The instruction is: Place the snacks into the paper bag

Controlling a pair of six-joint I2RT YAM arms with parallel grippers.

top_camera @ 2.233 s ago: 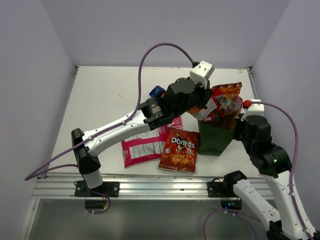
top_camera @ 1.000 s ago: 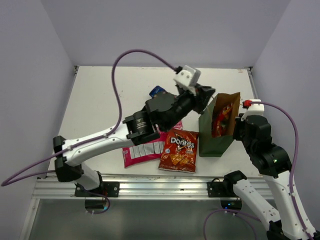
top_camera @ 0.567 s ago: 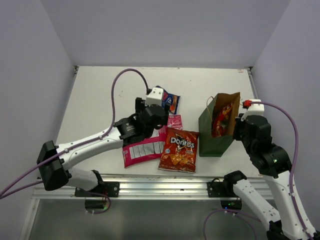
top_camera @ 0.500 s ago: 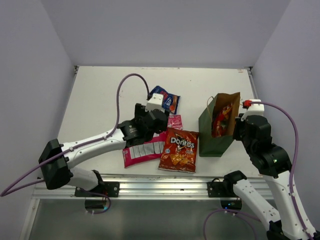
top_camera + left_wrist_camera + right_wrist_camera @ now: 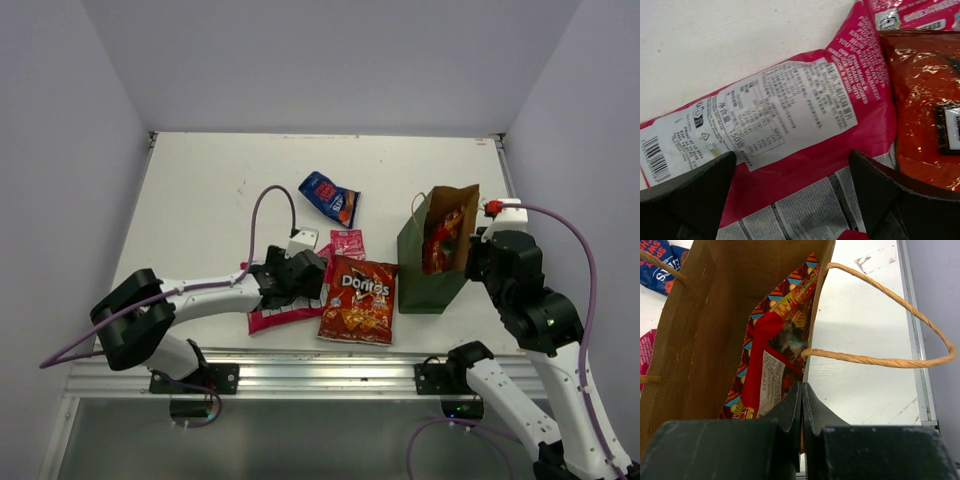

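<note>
The dark green paper bag [image 5: 430, 268] stands upright at the right, and a red snack packet [image 5: 771, 371] lies inside it. My right gripper [image 5: 802, 390] is shut on the bag's right rim. My left gripper [image 5: 792, 160] hangs open, low over the large pink-white packet [image 5: 790, 112], with a finger on either side of its printed panel and nothing held. The red Doritos bag [image 5: 360, 298] lies flat just to the right of that packet. A small pink sachet [image 5: 347, 243] sits behind the Doritos bag. Farther back lies the blue bag [image 5: 330, 197].
The bag's brown rope handle [image 5: 890, 360] loops out to the right over the table. The white table [image 5: 200, 200] is walled on three sides. A metal rail [image 5: 300, 375] runs along its near edge, where both arm bases are bolted.
The left arm let go of the red packet into the bag. It then swung back left and down over the pink-white packet with its gripper open. The right arm has not moved.
</note>
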